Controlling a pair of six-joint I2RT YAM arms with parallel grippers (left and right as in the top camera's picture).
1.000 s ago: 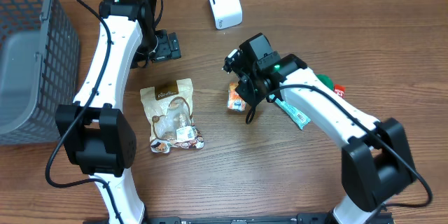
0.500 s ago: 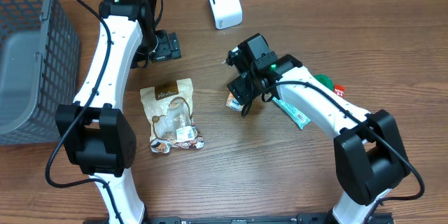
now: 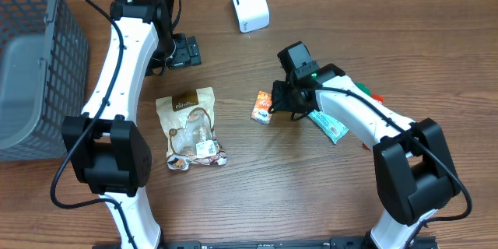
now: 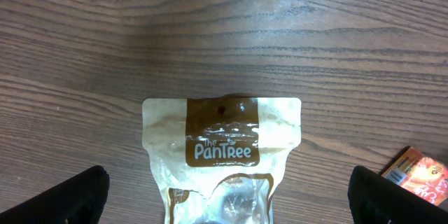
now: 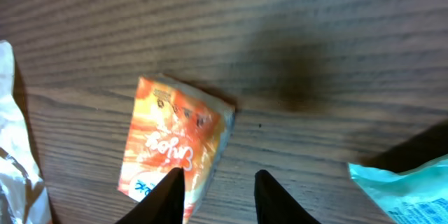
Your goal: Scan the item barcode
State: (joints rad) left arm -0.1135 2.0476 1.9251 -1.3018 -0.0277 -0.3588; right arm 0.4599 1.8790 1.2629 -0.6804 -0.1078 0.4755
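Observation:
A small orange snack packet (image 3: 263,106) lies flat on the wooden table, left of my right gripper (image 3: 286,99). In the right wrist view the packet (image 5: 175,147) sits just ahead of the gripper (image 5: 218,175). The fingers stand a little apart, with the packet's edge partly between them. One fingertip (image 5: 171,192) overlaps the packet's lower edge. The white scanner (image 3: 249,4) stands at the back centre. My left gripper (image 3: 184,50) hangs wide open above the table. Its view looks down on a beige PanTree pouch (image 4: 222,154).
The PanTree pouch (image 3: 191,128) lies left of centre. A teal wrapper (image 3: 327,124) lies under the right arm, and its corner (image 5: 413,189) shows in the wrist view. Green and red items (image 3: 366,92) sit behind it. A grey basket (image 3: 31,62) fills the far left.
My right gripper has opened a little and come down close to the orange packet. The packet still lies free on the table. The left arm has not moved.

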